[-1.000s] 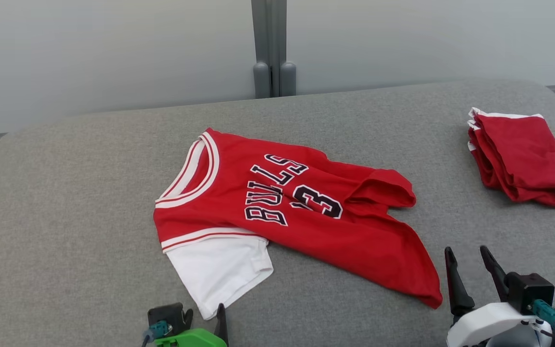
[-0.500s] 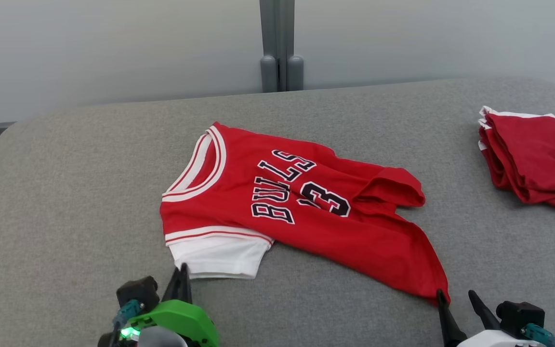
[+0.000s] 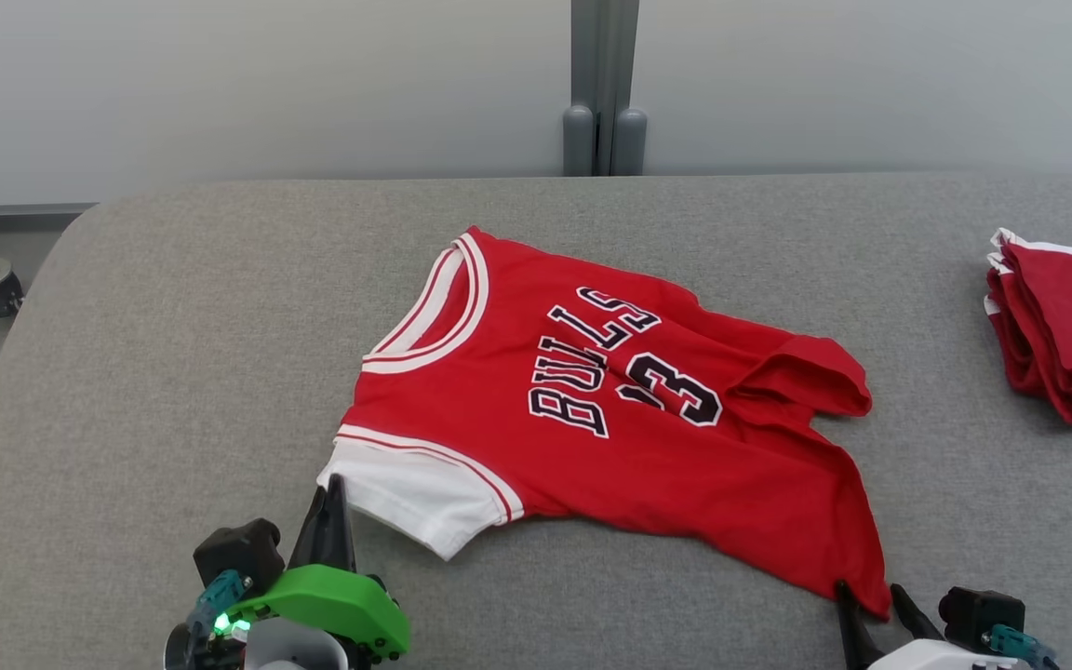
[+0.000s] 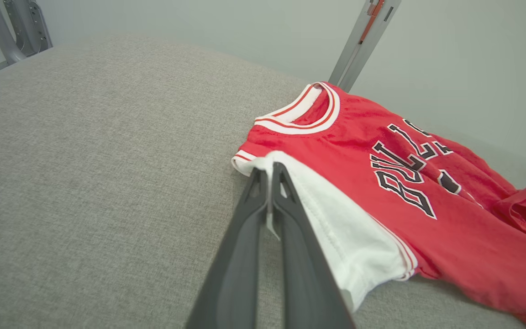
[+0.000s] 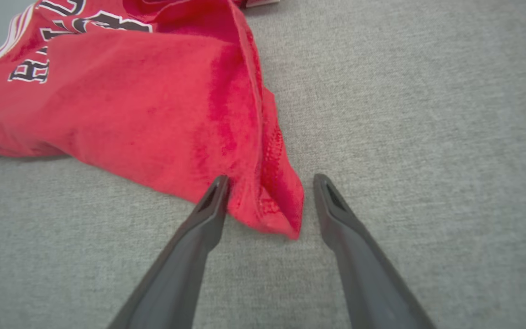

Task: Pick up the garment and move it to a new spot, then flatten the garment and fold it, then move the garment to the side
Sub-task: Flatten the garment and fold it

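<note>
1. My left tool [image 4: 267,170] is clamped on a thin edge of the white sleeve [image 4: 336,228] of the garment [image 3: 610,400], which lies rumpled near the middle of the grey surface [image 3: 173,326]. The bite looks shallow to me, so the cloth could slip out once I lift.
2. My right tool [image 5: 272,180] stands open with the red hem corner [image 5: 286,214] between its fingers, not yet gripped. If I close too high or too far back, I may catch one layer only or miss the corner, and the garment would hang from the sleeve alone.
3. With one grip firm and the other weak, an uneven lift could twist the cloth and make the bunched hem [image 3: 806,372] harder to flatten.
4. The folded red pile [image 3: 1066,344] lies well apart on my right, and a wide carry that way could brush it and undo it
</note>
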`<state>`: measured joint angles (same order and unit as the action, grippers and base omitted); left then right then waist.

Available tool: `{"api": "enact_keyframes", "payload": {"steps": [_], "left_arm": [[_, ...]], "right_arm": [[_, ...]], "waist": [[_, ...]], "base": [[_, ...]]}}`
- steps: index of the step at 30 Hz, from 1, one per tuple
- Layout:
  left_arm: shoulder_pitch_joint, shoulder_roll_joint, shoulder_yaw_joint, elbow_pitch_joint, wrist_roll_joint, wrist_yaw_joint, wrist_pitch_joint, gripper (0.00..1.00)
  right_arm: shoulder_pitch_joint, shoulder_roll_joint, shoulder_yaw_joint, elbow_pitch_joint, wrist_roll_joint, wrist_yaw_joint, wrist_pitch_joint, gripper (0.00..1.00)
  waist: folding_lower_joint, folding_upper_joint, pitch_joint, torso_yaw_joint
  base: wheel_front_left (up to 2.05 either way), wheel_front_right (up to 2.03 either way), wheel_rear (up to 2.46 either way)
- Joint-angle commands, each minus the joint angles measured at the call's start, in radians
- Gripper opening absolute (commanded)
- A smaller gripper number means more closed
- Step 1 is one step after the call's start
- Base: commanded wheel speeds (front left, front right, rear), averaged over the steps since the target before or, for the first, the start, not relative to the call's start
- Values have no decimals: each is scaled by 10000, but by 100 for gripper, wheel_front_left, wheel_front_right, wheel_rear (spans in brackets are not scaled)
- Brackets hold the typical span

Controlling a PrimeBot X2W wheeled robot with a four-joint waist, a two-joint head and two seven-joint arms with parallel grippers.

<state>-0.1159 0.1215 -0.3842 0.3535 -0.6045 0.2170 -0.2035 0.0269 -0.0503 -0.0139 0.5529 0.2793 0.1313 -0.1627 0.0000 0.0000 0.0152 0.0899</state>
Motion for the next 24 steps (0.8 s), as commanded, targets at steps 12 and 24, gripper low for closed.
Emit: {"api": "enact_keyframes", "payload": {"steps": [12, 24], "left_arm": [[-120, 176, 154, -1065, 118, -76, -325, 0], [-1698, 549, 691, -4044, 750, -426, -573, 0]], "right_arm": [[-579, -16, 532, -485, 863, -8, -386, 0], [-745, -17, -44, -5571, 1124, -6, 159, 0]], "waist": [[0, 0, -199, -133], [0, 0, -633, -516]], "base": [[0, 0, 0], [0, 0, 0]]}}
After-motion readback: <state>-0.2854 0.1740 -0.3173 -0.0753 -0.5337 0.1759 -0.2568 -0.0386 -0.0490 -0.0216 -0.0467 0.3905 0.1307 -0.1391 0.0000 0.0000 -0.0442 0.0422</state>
